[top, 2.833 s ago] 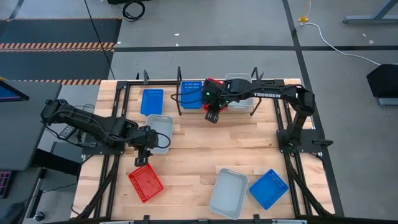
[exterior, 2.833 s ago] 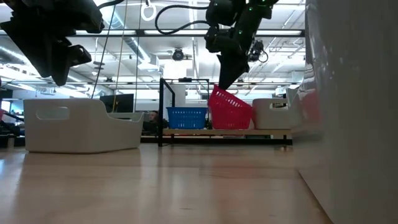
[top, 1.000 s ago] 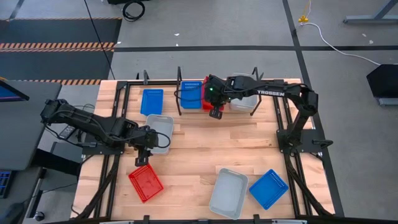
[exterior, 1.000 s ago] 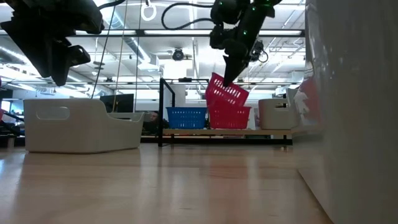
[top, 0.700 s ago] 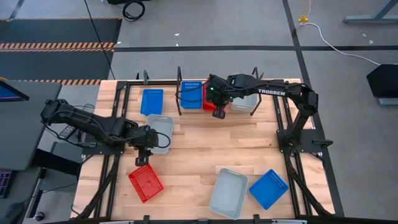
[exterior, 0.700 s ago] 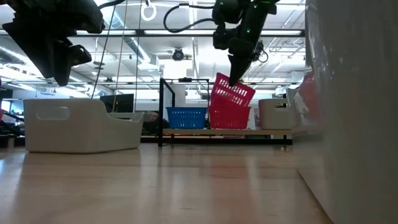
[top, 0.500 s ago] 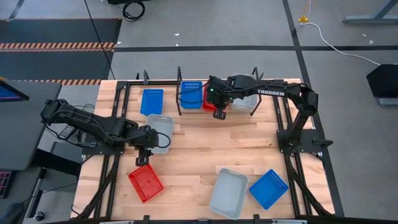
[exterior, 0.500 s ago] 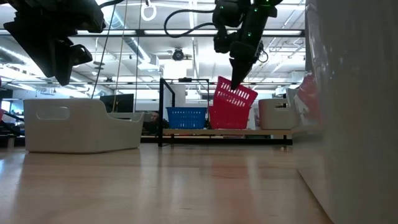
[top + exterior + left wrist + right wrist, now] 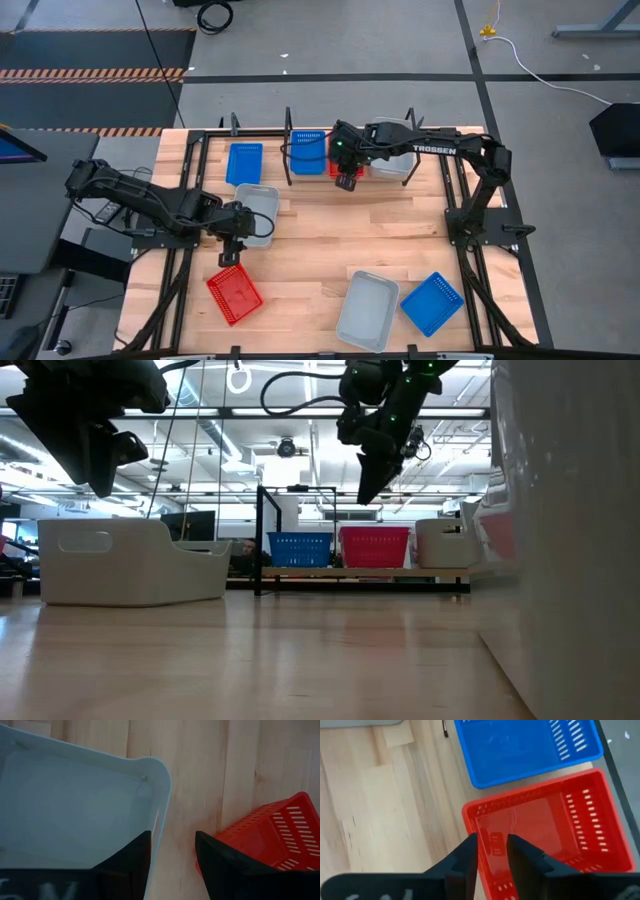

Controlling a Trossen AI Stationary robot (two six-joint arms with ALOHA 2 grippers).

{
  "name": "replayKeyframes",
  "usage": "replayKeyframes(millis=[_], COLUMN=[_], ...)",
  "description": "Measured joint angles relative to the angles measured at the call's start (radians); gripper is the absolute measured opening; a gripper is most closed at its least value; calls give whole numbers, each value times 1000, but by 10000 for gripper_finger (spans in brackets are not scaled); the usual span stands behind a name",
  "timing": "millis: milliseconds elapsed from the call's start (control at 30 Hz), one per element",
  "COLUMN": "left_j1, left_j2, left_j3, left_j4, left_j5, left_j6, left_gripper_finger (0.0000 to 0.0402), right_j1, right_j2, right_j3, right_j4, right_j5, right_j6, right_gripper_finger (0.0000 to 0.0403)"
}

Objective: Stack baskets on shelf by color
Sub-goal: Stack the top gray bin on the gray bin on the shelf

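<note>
The high view looks down at a slant on the whole tabletop (image 9: 330,240). The low view sits at tabletop height, facing level toward the shelf (image 9: 360,572) at the far edge. Each wrist view looks close down past its own fingers; both wide views share the shelf.

Right end effector (image 9: 372,488) raised, fingers parted; left end effector (image 9: 231,257) raised too, fingers seemingly apart.

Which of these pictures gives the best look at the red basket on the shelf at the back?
The right wrist view: the red basket fills the picture, its rim and slotted bottom clear, beside a blue basket. The low view shows only its side on the shelf. From above, the right arm mostly hides it. The left wrist view misses it.
</note>
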Motion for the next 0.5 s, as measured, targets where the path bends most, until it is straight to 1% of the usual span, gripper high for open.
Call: replayKeyframes(millis=[100, 233, 267, 400, 500], left_j1=[0, -2, -6, -13, -9], left_j2=[0, 0, 0, 1, 13], left_j3=[0, 0, 0, 0, 0], left_j4=[-1, -15, -27, -69, -76], left_j5=[3, 70, 73, 42, 16], left_j6=[5, 80, 104, 231, 318], left_gripper_finger=[160, 160, 160, 165, 180], right_j1=[3, 25, 33, 76, 115], right_j2=[-20, -55, -65, -109, -134], right_j3=[3, 58, 70, 97, 98], right_j4=[-8, -37, -40, -37, -43], right_j5=[-2, -24, -26, -26, -26], right_j6=[96, 208, 230, 313, 354], right_gripper_finger=[120, 126, 126, 126, 126])
